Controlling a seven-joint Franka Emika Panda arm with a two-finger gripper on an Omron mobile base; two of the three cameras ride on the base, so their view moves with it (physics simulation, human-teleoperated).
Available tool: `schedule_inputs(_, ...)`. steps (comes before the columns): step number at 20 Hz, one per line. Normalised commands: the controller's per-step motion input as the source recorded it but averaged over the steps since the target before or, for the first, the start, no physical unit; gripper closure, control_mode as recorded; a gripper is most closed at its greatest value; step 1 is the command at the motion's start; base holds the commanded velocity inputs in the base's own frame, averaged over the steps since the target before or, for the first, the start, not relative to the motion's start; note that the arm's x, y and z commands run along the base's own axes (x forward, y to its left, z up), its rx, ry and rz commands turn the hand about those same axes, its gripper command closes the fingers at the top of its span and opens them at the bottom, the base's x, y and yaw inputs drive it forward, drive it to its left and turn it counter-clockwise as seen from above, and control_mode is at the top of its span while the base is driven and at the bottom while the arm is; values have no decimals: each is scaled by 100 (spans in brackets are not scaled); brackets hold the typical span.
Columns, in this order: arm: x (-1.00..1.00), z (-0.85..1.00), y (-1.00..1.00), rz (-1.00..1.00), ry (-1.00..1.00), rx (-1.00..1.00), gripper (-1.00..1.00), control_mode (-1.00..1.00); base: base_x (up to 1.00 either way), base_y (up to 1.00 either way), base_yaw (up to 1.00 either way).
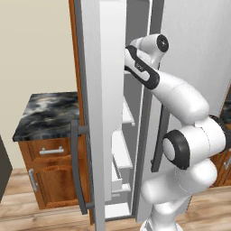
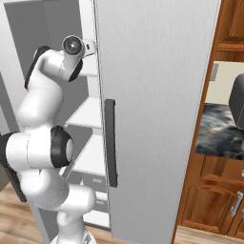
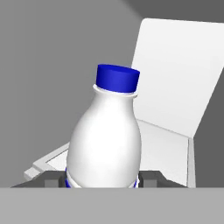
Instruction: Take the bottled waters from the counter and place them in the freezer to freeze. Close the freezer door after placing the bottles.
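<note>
The hand [image 3: 103,180] pinches the blue-capped milk bottle [image 3: 106,135] low on its body, one finger on each side, holding it upright over a white freezer shelf [image 3: 168,151]. The arm [image 1: 173,92] reaches past the open freezer door [image 1: 92,113]; the marbled tabletop [image 1: 47,115] lies beyond.

Bottle [image 3: 105,140] between jaws, above shelf [image 3: 162,151] inside freezer [image 1: 131,113] (door [image 1: 92,113] swung open leftward).
</note>
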Motion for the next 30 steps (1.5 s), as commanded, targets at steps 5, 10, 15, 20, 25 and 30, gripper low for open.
schedule_inputs(5, 76, -18, 7, 0, 0, 0, 100, -100, 0, 0, 0)
schedule_inputs(10, 81, -22, 12, -1, 0, 0, 100, -100, 0, 0, 0)
schedule_inputs(15, 66, -28, 2, 0, 0, 0, 100, -100, 0, 0, 0)
schedule_inputs(20, 59, -33, 0, 0, 0, 0, 100, -100, 0, 0, 0)
schedule_inputs(25, 69, -26, 0, 0, 1, 0, 100, -100, 0, 0, 0)
schedule_inputs(30, 9, -41, 5, 1, 4, -3, -100, -100, 0, 0, 0)
